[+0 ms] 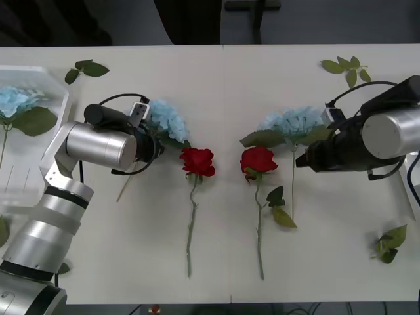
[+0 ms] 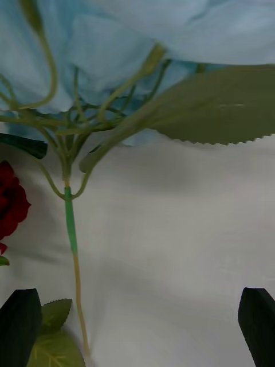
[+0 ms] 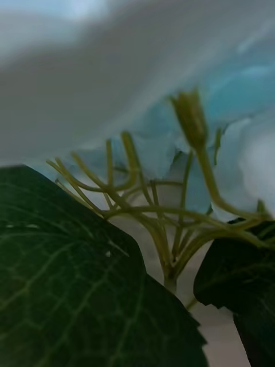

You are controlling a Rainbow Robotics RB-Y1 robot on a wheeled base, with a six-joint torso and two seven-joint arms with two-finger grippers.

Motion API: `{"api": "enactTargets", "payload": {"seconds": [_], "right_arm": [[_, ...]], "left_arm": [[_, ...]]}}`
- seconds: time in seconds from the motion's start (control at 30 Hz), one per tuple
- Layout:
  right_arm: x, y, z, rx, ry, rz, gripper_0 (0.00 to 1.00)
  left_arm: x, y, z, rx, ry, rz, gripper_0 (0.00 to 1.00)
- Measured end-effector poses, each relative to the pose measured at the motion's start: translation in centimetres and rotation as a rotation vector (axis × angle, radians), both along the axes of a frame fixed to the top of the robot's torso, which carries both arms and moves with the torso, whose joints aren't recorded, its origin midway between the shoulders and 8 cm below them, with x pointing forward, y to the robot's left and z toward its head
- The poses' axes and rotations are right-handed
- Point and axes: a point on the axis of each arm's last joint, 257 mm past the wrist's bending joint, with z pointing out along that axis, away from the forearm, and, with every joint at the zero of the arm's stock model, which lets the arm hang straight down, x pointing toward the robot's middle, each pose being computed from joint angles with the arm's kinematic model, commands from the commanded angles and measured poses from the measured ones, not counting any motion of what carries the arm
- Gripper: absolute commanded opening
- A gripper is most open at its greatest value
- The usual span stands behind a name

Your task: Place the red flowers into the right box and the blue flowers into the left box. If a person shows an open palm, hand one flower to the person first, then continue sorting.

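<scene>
Two blue flowers lie on the surface, each with a gripper at it. The right gripper hovers with fingers spread wide astride the right hydrangea's stem (its head sits beside a red rose). It should centre on the stem below the leaves before closing. The left gripper presses close under the other hydrangea; its fingers' state cannot be told.

Silver arms — black claws, cables
</scene>
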Motion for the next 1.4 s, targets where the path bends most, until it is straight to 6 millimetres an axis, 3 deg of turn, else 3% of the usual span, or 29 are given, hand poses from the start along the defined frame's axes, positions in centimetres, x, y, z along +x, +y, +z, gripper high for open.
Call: {"api": "enactTargets", "payload": {"seconds": [0.07,0.1,0.53,0.63,0.77,0.9,0.93,0.97,1.0,1.03,1.07,1.27,1.4], "right_arm": [[0.2,0.6,-0.6,-0.013,-0.011,-0.01,1.0],[0.3,0.9,-0.8,-0.022,-0.016,-0.015,1.0],[0.5,3.0,-3.4,-0.105,-0.063,-0.038,1.0],[0.3,3.2,-3.9,-0.122,-0.064,-0.04,0.98],[0.2,3.6,-4.2,-0.127,-0.068,-0.031,0.96],[1.1,3.7,-4.3,-0.109,-0.097,-0.034,0.86],[1.1,3.6,-4.4,-0.109,-0.095,-0.037,0.65],[1.1,3.4,-4.6,-0.111,-0.09,-0.04,0.54],[1.0,3.4,-4.7,-0.112,-0.087,-0.041,0.22],[1.0,3.3,-4.8,-0.115,-0.086,-0.042,0.1],[1.0,3.3,-4.8,-0.118,-0.088,-0.043,0.04],[1.1,3.9,-4.8,-0.114,-0.092,-0.041,0.0],[1.1,4.1,-4.8,-0.11,-0.091,-0.039,0.0]], "left_arm": [[0.4,0.0,0.2,-0.004,-0.017,0.0,0.12],[0.5,-0.1,0.2,-0.005,-0.021,0.0,0.0],[0.0,-0.3,0.7,-0.021,0.006,0.001,0.0],[-0.2,0.2,2.8,-0.034,0.009,0.015,0.0],[-0.8,1.7,7.6,-0.06,-0.005,0.05,0.0],[-2.3,5.1,11.7,-0.065,0.006,0.087,0.0],[-2.6,6.1,12.6,-0.067,0.013,0.093,0.0],[-2.9,7.3,13.6,-0.069,0.016,0.102,0.0],[-3.2,8.6,14.3,-0.069,0.022,0.112,0.0],[-3.5,10.0,15.2,-0.069,0.024,0.126,0.0],[-3.8,11.6,15.9,-0.069,0.029,0.144,0.0],[-6.0,21.5,20.3,-0.101,0.009,0.29,0.0],[-7.1,27.1,21.1,-0.136,-0.018,0.381,0.0]]}}
